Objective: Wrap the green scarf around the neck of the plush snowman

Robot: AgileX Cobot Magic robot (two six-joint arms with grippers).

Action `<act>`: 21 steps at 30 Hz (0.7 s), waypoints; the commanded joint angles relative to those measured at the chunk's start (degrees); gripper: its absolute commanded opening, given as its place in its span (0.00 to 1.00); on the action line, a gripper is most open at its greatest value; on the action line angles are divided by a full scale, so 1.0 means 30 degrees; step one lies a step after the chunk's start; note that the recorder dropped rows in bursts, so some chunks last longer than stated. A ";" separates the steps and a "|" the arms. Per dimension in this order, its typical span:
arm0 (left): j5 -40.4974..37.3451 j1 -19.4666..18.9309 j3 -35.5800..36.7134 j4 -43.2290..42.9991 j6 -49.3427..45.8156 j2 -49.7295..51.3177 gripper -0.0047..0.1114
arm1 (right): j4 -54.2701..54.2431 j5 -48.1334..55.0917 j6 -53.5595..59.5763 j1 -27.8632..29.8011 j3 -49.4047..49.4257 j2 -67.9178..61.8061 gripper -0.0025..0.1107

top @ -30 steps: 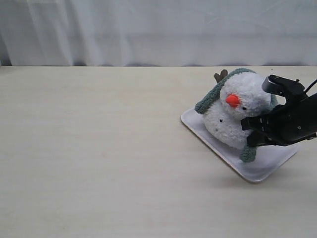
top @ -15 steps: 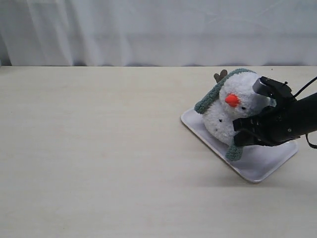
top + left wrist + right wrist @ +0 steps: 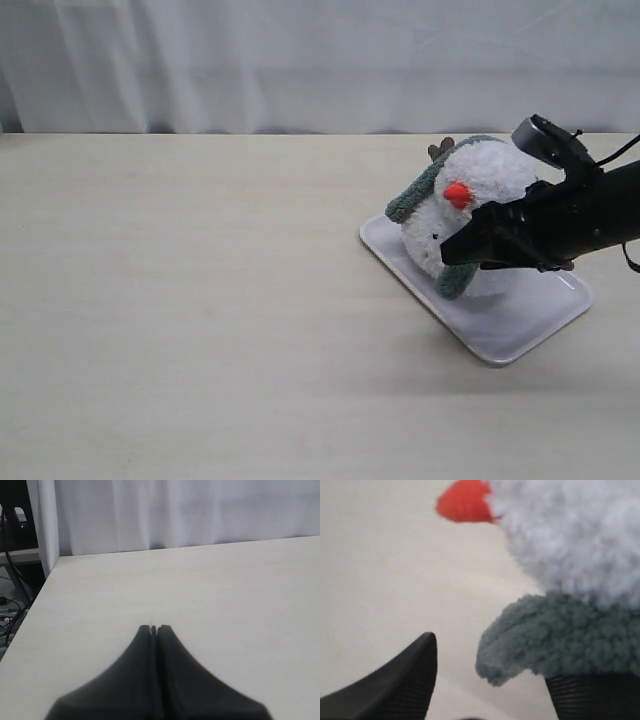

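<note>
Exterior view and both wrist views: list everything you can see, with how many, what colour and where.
plush snowman: one, white with an orange nose, on the tray at the table's right.
green scarf: one, grey-green, running up behind the snowman's head, with an end at its front.
tray: one, white, right side of the table, under the snowman.
table: one, pale cream, fills the scene.
curtain: one, white, behind the table.
right arm: one, black, reaching in over the tray; jaws apart at the scarf's front end.
left arm: one, black, only its jaws show, shut, above bare table.
</note>
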State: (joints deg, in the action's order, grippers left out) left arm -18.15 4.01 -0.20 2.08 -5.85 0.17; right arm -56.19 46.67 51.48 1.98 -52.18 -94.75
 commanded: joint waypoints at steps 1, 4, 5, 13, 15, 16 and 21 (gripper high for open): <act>0.0132 -0.0011 0.0066 0.0049 -0.0042 -0.0056 0.04 | 0.0312 0.1326 -0.0458 -0.0035 -0.0146 0.0993 0.56; 0.0132 -0.0011 0.0066 0.0049 -0.0042 -0.0056 0.04 | 0.0397 0.3240 -0.1226 -0.0035 -0.0146 0.1327 0.56; 0.0132 -0.0011 0.0066 0.0049 -0.0042 -0.0056 0.04 | 0.0397 0.3914 -0.1399 -0.0035 -0.0146 0.1369 0.56; 0.0132 -0.0011 0.0066 0.0049 -0.0042 -0.0056 0.04 | 0.1028 0.6289 -0.2552 -0.0035 -0.0146 0.1369 0.56; 0.0132 -0.0011 0.0066 0.0049 -0.0042 -0.0056 0.04 | 0.0267 0.6851 -0.2029 -0.0035 -0.0146 0.1409 0.56; 0.0132 -0.0011 0.0066 0.0049 -0.0042 -0.0056 0.04 | -0.0298 0.7056 -0.1507 -0.0035 -0.0146 0.1434 0.56; 0.0132 -0.0011 0.0066 0.0049 -0.0042 -0.0056 0.04 | -0.2805 0.7763 0.0645 -0.0035 -0.0146 0.2153 0.55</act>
State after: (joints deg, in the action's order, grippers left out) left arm -18.15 4.01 -0.20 2.08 -5.85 0.17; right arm -61.11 68.73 49.59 1.98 -52.18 -89.97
